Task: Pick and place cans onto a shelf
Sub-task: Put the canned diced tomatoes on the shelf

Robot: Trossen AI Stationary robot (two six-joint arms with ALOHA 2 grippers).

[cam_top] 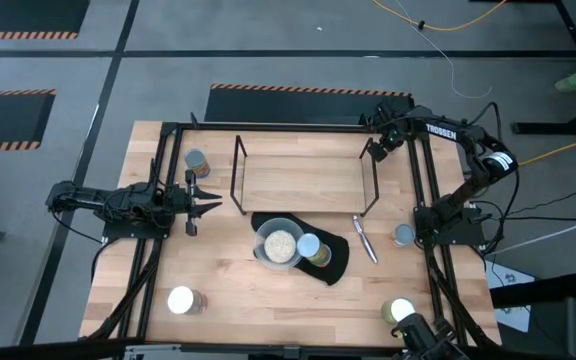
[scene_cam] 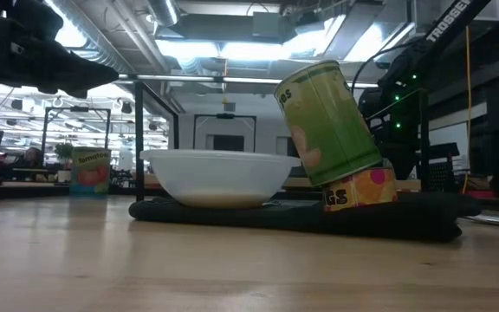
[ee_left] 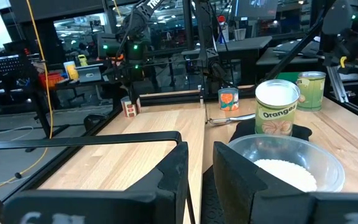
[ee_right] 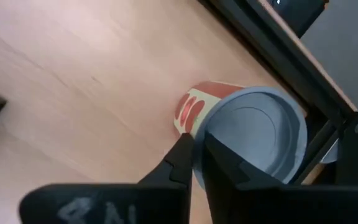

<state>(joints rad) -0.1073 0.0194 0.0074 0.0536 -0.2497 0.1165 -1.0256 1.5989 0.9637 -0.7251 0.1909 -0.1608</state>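
Observation:
The black wire shelf point(cam_top: 303, 175) stands at the table's far middle with nothing on it. A green can point(scene_cam: 327, 121) leans tilted on a lower orange can point(scene_cam: 360, 189) on the black mat point(cam_top: 336, 262), next to the bowl point(cam_top: 278, 243). Single cans stand at the far left point(cam_top: 196, 160), near left point(cam_top: 181, 300) and near right point(cam_top: 401, 310). My right gripper point(ee_right: 197, 155) is shut just over the rim of a blue-topped can point(ee_right: 253, 134) at the table's right. My left gripper point(ee_left: 199, 177) is part open and empty at the left, level, pointing at the bowl. My right gripper's shut fingertips point(ee_right: 185, 149) come from above at the rim of the blue-topped can point(ee_right: 207, 127), on the side with the red-spotted label. I cannot tell whether they touch it. The can stands upright on the table.
The clear bowl of pale grains point(ee_left: 284, 165) sits on the mat right in front of my left gripper. A silver pen-like thing point(cam_top: 365, 238) lies between the mat and the right can. Black frame rails point(cam_top: 423, 190) run along both table sides.

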